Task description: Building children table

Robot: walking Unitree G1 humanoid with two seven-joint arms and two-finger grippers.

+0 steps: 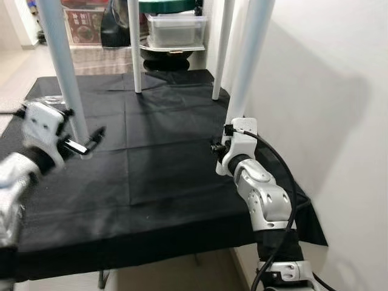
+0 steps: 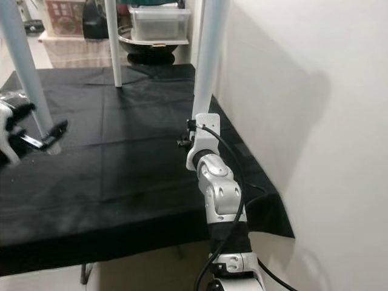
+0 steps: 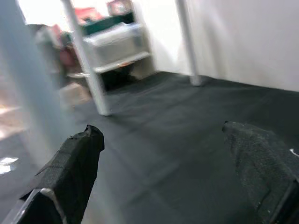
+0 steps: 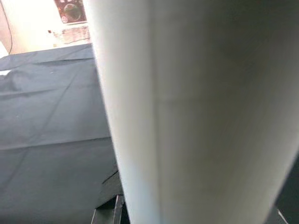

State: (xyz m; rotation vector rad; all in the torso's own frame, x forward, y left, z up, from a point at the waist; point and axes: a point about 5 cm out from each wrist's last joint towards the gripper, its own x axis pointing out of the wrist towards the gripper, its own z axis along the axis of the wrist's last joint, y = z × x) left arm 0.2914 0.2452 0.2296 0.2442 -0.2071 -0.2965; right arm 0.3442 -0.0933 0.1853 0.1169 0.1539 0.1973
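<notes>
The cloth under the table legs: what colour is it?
Plain black cloth, creased in fold lines; clearest in the left eye view.

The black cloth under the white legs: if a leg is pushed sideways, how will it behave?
The black cloth is likely floppy: it shows creases and hangs over the edge. It would probably bunch or slide under a pushed white leg. It looks thin, so probably light.

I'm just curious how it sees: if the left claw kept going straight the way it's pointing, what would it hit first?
Probably the near white leg, right by the left gripper's fingers, though depth is unclear.
</notes>
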